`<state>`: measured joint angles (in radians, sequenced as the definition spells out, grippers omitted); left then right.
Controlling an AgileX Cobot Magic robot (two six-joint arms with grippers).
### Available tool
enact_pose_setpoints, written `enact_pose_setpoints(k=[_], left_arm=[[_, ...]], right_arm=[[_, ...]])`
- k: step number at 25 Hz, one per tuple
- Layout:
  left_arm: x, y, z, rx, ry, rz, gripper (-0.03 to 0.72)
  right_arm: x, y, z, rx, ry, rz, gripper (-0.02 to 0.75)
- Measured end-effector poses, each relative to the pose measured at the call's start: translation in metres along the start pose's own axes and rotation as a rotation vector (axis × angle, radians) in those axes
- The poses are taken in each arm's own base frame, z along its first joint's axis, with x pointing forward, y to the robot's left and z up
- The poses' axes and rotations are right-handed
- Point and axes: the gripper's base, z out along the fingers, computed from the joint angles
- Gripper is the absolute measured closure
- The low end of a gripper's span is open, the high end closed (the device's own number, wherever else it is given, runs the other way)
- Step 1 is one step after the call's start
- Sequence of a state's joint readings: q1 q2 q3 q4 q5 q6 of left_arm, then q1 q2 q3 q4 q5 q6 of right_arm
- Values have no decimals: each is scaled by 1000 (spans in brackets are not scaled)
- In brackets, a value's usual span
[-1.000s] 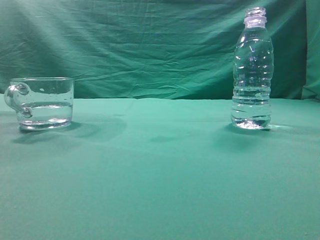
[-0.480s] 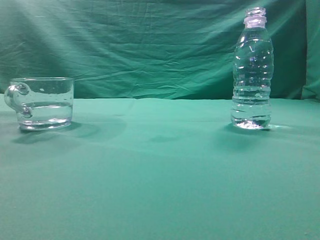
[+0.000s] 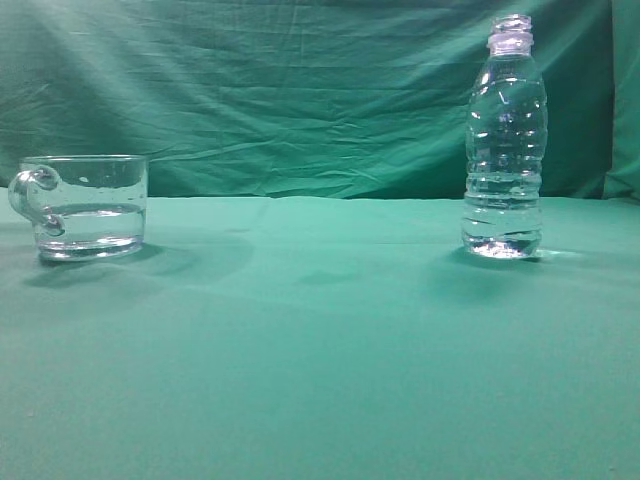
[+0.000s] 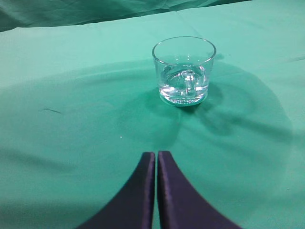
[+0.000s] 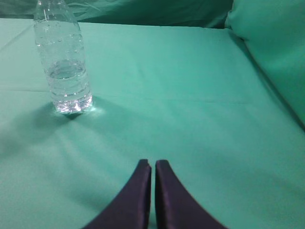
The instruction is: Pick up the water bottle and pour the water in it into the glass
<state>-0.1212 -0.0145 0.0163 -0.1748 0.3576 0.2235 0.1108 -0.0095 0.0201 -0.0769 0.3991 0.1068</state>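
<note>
The water bottle (image 3: pixel 505 140), clear, ribbed and uncapped, stands upright at the right of the green table, with water (image 3: pixel 503 222) in its lower part. It also shows in the right wrist view (image 5: pixel 64 62), upper left. The glass (image 3: pixel 85 205), a short clear mug with its handle to the left, stands at the far left and holds some water. In the left wrist view the glass (image 4: pixel 184 70) is ahead, handle toward the camera. My left gripper (image 4: pixel 156 155) is shut and empty, well short of the glass. My right gripper (image 5: pixel 153 163) is shut and empty, short of the bottle and to its right.
A green cloth covers the table (image 3: pixel 320 340) and hangs as a backdrop (image 3: pixel 300 90). A raised fold of green cloth (image 5: pixel 271 43) stands at the right in the right wrist view. Neither arm shows in the exterior view.
</note>
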Motion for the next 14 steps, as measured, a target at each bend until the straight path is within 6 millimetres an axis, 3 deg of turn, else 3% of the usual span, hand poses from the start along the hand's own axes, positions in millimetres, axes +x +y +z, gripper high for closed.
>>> enact_pose_setpoints(k=[14], left_arm=[[0,0,0,0,0,0,688]], right_arm=[[0,0,0,-1,-6,-4,738]])
